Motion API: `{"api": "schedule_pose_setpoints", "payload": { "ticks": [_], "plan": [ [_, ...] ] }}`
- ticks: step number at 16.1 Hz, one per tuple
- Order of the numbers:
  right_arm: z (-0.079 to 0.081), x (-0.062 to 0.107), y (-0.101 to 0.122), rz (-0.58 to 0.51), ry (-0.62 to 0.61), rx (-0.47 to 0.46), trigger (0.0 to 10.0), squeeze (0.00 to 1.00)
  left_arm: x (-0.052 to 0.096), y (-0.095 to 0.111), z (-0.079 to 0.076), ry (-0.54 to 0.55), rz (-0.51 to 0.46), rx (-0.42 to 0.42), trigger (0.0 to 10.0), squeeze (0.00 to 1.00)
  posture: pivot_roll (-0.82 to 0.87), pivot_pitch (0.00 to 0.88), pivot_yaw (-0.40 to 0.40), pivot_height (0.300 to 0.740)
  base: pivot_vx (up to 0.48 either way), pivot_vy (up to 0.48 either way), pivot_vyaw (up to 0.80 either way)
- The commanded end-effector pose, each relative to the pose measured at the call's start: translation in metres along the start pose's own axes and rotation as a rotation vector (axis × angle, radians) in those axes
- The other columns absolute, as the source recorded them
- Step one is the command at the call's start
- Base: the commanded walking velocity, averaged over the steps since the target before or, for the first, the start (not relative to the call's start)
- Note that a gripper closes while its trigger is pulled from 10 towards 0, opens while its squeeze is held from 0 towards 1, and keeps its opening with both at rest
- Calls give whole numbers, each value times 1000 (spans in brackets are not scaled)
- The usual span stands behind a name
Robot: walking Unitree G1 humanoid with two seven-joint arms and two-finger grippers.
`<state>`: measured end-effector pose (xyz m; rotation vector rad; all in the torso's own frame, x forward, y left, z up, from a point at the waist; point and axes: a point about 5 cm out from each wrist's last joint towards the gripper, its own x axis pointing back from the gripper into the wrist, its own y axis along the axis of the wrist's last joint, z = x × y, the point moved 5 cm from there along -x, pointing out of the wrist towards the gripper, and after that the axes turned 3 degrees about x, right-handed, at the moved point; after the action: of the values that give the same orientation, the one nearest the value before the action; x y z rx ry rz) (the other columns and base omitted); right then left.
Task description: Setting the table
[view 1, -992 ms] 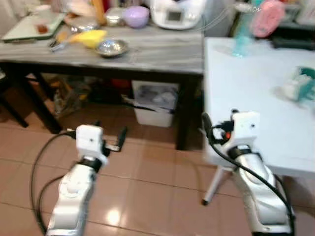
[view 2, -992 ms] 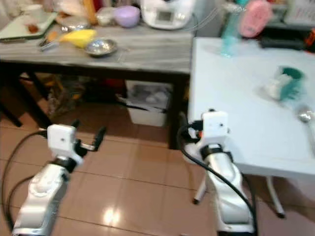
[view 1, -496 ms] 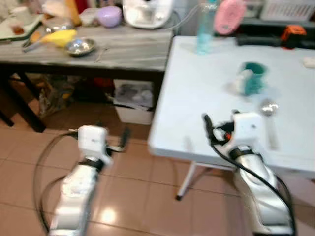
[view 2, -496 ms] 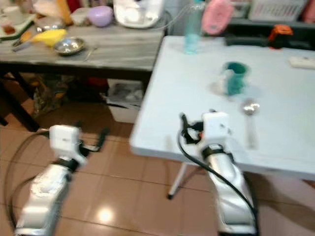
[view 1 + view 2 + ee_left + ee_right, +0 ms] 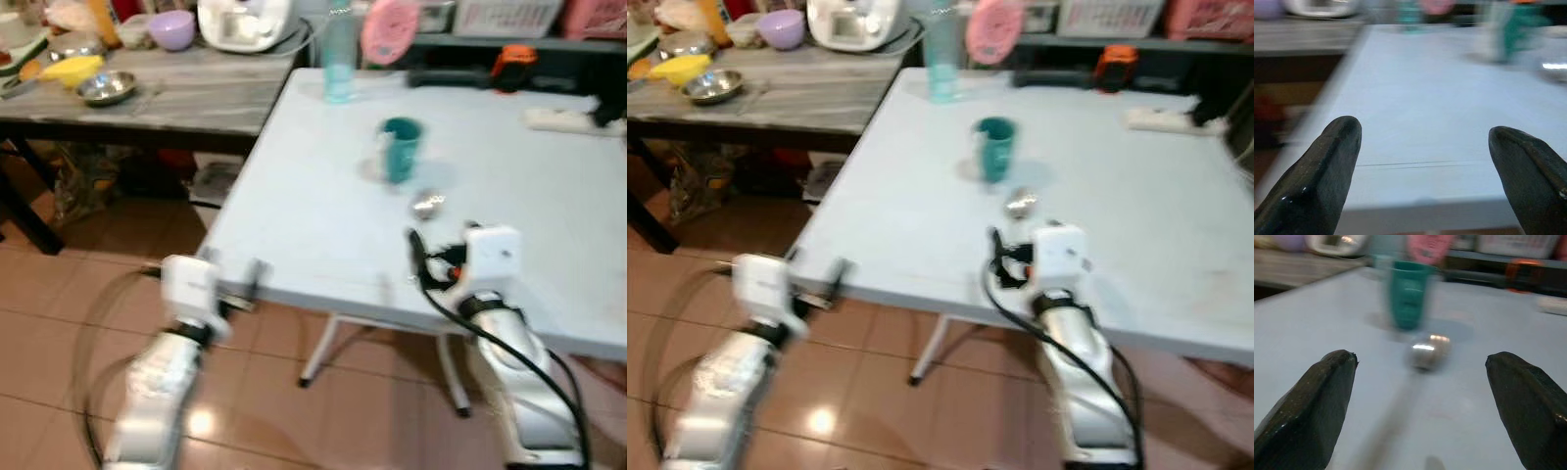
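Both jaws held wide, empty. Right gripper (image 5: 1420,406) is aimed at spoon (image 5: 1425,350) near teal cup (image 5: 400,149) on white counter (image 5: 294,196); if approach overshoots, cup may be toppled. Left gripper (image 5: 1425,166) is at near-left edge.

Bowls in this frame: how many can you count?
2. A purple bowl stands at the back of the grey side table, beside the white appliance. A metal bowl sits nearer the front edge. The clutter at that table's far end could hide others.
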<state>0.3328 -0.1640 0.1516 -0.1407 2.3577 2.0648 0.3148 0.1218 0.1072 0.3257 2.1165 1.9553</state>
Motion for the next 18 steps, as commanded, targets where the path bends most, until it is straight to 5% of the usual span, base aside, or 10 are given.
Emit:
{"api": "schedule_pose_setpoints", "payload": {
  "ticks": [1, 18],
  "plan": [
    [7, -2, 5, -20, 12, -13, 10000, 0, 2, 3, 11, 22, -2, -18, 10000, 0, -45, 96, 53, 740, 0, 0, 0],
    [3, -8, 5, -31, -28, -31, 10000, 0, -5, 0, 1, -88, 6, -43, 10000, 0, -45, 99, 73, 740, 0, 0, 0]
  ]
}}
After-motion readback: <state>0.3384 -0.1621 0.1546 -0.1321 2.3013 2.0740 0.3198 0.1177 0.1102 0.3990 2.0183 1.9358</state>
